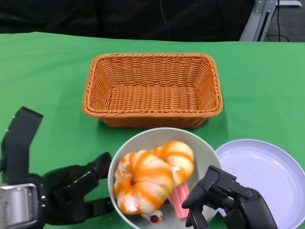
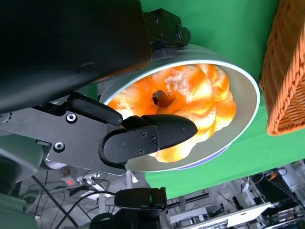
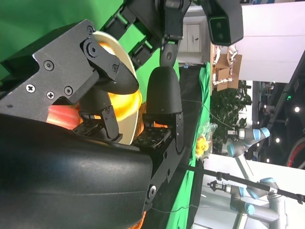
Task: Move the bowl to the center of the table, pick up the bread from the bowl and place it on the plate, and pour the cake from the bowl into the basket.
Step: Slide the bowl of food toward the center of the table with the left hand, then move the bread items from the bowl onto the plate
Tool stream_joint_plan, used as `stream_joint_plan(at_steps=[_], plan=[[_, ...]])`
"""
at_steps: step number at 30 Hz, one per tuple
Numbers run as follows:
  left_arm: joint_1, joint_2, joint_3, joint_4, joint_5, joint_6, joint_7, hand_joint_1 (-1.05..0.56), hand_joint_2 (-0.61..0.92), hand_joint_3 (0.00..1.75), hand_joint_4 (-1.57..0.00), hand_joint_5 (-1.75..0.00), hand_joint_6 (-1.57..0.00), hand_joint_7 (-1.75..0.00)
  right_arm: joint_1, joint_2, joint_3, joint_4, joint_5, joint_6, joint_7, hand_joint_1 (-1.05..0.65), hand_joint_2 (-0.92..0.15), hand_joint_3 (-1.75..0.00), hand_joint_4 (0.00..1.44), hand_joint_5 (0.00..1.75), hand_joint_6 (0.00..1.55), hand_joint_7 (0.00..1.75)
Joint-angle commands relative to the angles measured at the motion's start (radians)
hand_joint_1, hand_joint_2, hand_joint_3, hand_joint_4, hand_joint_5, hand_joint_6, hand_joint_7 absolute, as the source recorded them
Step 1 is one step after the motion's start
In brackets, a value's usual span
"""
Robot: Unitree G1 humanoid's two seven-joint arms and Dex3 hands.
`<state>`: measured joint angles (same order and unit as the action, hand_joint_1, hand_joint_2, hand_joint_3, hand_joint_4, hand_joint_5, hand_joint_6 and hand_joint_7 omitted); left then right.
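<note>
The left hand [image 1: 76,191] sits at the near left of the green tablecloth [image 1: 43,71], its black fingers [image 1: 97,167] reaching toward the left rim of the pale bowl [image 1: 143,138]; from the head view a fingertip lies against the rim, and the left wrist view shows a finger [image 2: 157,136] crossing the bowl's mouth, but the hand is open and does not grip the rim. The right hand [image 1: 228,200] is at the bowl's near right edge, cut off by the bottom of the picture, with fingers [image 1: 200,191] bent down over the rim beside the pink cake [image 1: 180,200]; its own wrist view is mostly filled by the black shell and fingers [image 3: 162,95], so its grasp cannot be told. The bowl stands near the front middle of the table, just in front of the wicker basket [image 1: 152,88] and touching or nearly touching the lavender plate [image 1: 267,171] at its right. Inside lie two glossy, orange-and-white striped bread rolls [image 1: 143,181], shaped like small pumpkins, the nearer one covering much of the farther. The cake shows only as pink strips, partly hidden under the bread and the right hand, with small dark red bits beside it.
</note>
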<state>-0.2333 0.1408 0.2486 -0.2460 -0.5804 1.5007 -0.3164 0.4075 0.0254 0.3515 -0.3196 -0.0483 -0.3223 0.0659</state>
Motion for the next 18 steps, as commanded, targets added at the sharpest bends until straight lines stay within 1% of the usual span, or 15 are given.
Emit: stream_joint_plan(at_steps=[1,4,8,10,11,13,17,18], plan=[[-0.001,-0.01,-0.009,-0.024,0.009,-0.029,0.02,-0.64,0.92,0.59,0.0,0.0,0.0,0.0,0.006,-0.002,-0.004,0.004,0.005,-0.011,-0.004,-0.09,-0.47,-1.22,0.71,1.61,0.69,1.39],[0.015,0.003,-0.014,-0.053,0.033,-0.087,0.036,-0.62,0.92,0.57,0.0,0.0,0.0,0.0,0.008,-0.005,-0.006,0.001,0.014,-0.01,0.0,-0.09,-0.48,-1.22,0.71,1.62,0.69,1.38],[0.035,0.051,-0.044,-0.087,0.077,-0.171,0.054,-0.59,0.92,0.5,0.0,0.0,0.0,0.0,0.01,-0.012,-0.013,0.0,0.021,-0.011,0.007,-0.08,-0.49,-1.21,0.71,1.62,0.68,1.39],[0.041,0.062,-0.057,-0.091,0.083,-0.192,0.053,-0.59,0.92,0.49,0.0,0.0,0.0,0.0,0.009,-0.012,-0.015,0.002,0.021,-0.014,0.008,-0.08,-0.49,-1.21,0.71,1.62,0.68,1.39],[0.059,0.086,-0.058,-0.105,0.096,-0.238,0.045,-0.59,0.92,0.48,0.0,0.0,0.0,0.0,0.013,-0.014,-0.019,0.0,0.021,-0.015,0.007,-0.08,-0.49,-1.21,0.72,1.62,0.68,1.39],[0.092,0.132,-0.071,-0.131,0.128,-0.315,0.04,-0.55,0.92,0.44,-0.02,-0.01,-0.06,-0.03,0.02,-0.016,-0.026,-0.004,0.023,-0.017,0.008,-0.09,-0.51,-1.15,0.71,1.59,0.69,1.36],[0.111,0.151,-0.086,-0.135,0.139,-0.362,0.038,-0.54,0.92,0.41,-0.05,-0.02,-0.11,-0.04,0.023,-0.016,-0.031,-0.005,0.024,-0.018,0.012,-0.1,-0.53,-1.12,0.7,1.57,0.69,1.34],[0.132,0.172,-0.091,-0.146,0.158,-0.411,0.029,-0.54,0.92,0.4,-0.08,-0.04,-0.13,-0.05,0.023,-0.021,-0.036,-0.003,0.025,-0.023,0.014,-0.1,-0.53,-1.11,0.7,1.57,0.69,1.34]])
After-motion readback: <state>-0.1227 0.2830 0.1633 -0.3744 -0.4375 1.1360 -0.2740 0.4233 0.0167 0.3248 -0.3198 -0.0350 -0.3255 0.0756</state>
